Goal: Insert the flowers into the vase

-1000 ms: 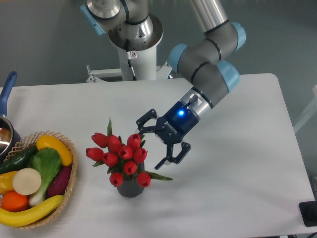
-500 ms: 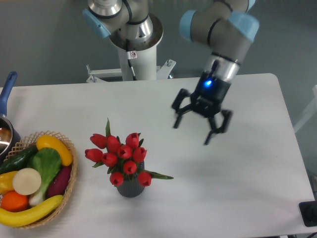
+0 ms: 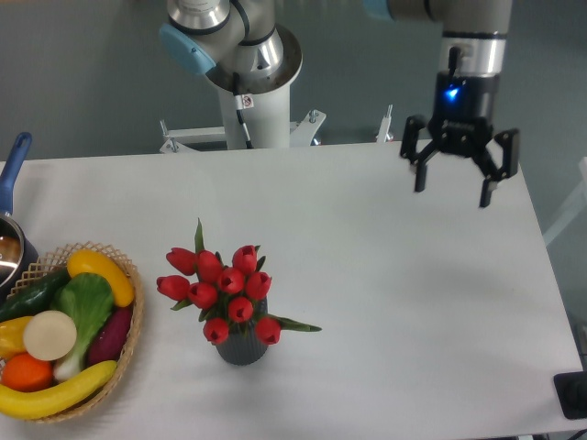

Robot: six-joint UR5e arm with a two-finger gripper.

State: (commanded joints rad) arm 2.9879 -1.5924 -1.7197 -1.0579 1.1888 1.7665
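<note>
The flowers (image 3: 225, 289), a bunch of red tulip buds with green leaves, stand upright in the vase (image 3: 241, 347), a small dark grey ribbed cylinder near the table's front middle. The buds hide the vase's mouth. My gripper (image 3: 454, 187) hangs open over the far right part of the table, well away from the flowers, with nothing between its fingers.
A wicker basket (image 3: 128, 344) of fruit and vegetables sits at the front left. A pot with a blue handle (image 3: 13, 167) shows at the left edge. The arm's base (image 3: 249, 87) stands behind the table. A black object (image 3: 572, 394) lies at the front right corner.
The open gripper has drawn away from the flowers, rising and swinging to the far right of the table. The flowers stay in the vase, unmoved.
</note>
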